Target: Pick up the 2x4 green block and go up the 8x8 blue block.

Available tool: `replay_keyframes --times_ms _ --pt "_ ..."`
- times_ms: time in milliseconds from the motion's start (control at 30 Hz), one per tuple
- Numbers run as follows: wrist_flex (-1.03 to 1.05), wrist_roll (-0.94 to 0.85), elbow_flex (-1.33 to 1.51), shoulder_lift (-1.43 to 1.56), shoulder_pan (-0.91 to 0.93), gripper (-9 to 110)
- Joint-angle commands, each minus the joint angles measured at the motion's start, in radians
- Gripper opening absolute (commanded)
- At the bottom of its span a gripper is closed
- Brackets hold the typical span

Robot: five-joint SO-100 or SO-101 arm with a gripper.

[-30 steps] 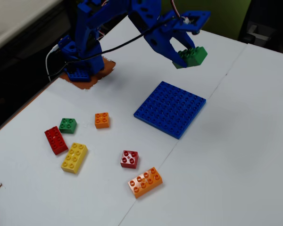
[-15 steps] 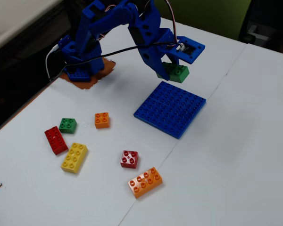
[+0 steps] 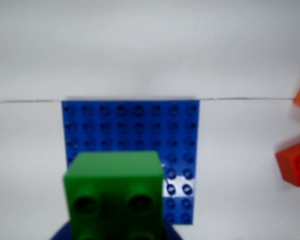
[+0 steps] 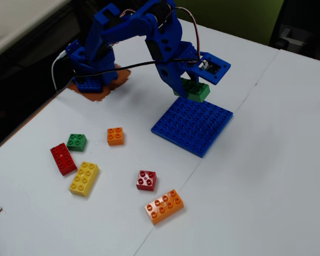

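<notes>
Bricks (image 4: 146, 180) well apart from 8x8 blue block (image 4: 194, 125)

Bare blue baseplate (image 4: 194, 125) (bricks nearby)

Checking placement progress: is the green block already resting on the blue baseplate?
No, the 2x4 green block hangs in the gripper above the 8x8 blue block.

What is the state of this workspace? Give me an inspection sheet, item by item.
Surface: white table, seam line across it.
Job's things: 2x4 green block held over the far edge of the 8x8 blue block.
Clutter: small green brick, red brick, yellow brick, small orange brick, small red brick, long orange brick.
Grippers: gripper shut on the green block.
Cables: black cable along the arm.
Surroundings: green wall behind.
</notes>
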Motion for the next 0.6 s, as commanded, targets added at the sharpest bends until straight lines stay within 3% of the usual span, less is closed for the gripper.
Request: replay_keyframes --times_ms 0,567 --pt "0.003 -0.014 -0.043 0.008 0.011 0" --pt "-0.003 -0.061 -0.043 -0.014 0.009 0"
